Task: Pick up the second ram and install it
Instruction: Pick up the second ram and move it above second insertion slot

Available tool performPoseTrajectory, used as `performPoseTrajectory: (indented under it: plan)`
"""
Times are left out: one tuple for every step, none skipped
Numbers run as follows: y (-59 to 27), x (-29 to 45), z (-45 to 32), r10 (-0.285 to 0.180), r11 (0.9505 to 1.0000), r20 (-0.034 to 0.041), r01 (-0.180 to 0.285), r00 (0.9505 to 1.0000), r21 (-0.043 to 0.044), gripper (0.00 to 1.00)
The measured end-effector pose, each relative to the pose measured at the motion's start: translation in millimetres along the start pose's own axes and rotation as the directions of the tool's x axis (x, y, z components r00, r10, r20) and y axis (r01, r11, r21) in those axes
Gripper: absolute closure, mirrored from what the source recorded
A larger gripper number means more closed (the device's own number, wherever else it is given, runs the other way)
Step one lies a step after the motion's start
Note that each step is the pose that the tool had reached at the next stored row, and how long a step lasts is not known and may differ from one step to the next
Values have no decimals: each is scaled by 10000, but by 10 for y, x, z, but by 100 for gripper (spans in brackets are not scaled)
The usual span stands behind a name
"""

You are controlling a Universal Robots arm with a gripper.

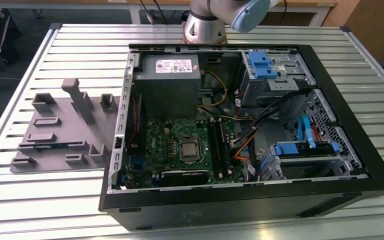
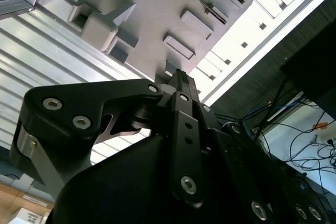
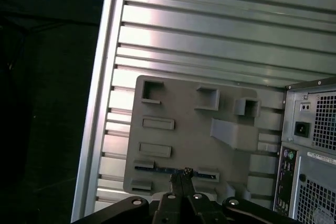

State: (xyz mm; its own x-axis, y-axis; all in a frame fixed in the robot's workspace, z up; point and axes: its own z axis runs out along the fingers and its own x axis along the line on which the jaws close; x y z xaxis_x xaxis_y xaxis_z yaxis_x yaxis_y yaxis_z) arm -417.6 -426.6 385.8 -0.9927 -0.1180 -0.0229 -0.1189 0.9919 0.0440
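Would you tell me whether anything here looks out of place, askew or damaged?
Nothing stands out. The gray holder tray lies flat beside the open computer case, the second ram sits in a tray slot, and the cables lie inside the case.

bright, even overhead light in the exterior view, the slatted metal table point(image 1: 52, 200) throwing back soft white glare while the inside of the computer case point(image 1: 245, 210) sits dimmer and the gray holder tray point(image 1: 58, 135) casts short, soft shadows. in the second wrist view the table blows out near white at its far edge and the gripper point(image 2: 177, 74) looms as a black, shadowed mass. in the first wrist view sheen streaks the slats, the floor point(image 3: 42, 103) beside the table is almost black, and the second ram point(image 3: 163, 170) is a dim blue sliver in the tray.
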Motion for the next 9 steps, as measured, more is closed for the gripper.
performPoseTrajectory:
  plan:
    - [0, 0, 0, -29, 10000, -1, 29, 10000, -1, 89]
    - [0, 0, 0, -57, 10000, -3, 57, 10000, -1, 89]
    - [0, 0, 0, -87, 10000, -4, 87, 10000, -2, 89]
    - [0, 0, 0, -114, 9999, -6, 114, 9999, -3, 89]
    - [0, 0, 0, -142, 9999, -7, 142, 9999, -3, 89]
    - [0, 0, 0, -168, 9999, -7, 168, 9999, -4, 89]
    - [0, 0, 0, -194, 9998, -9, 194, 9998, -5, 89]
    - [0, 0, 0, -221, 9998, -10, 221, 9998, -5, 89]
    - [0, 0, 0, -248, 9997, -11, 248, 9997, -6, 89]
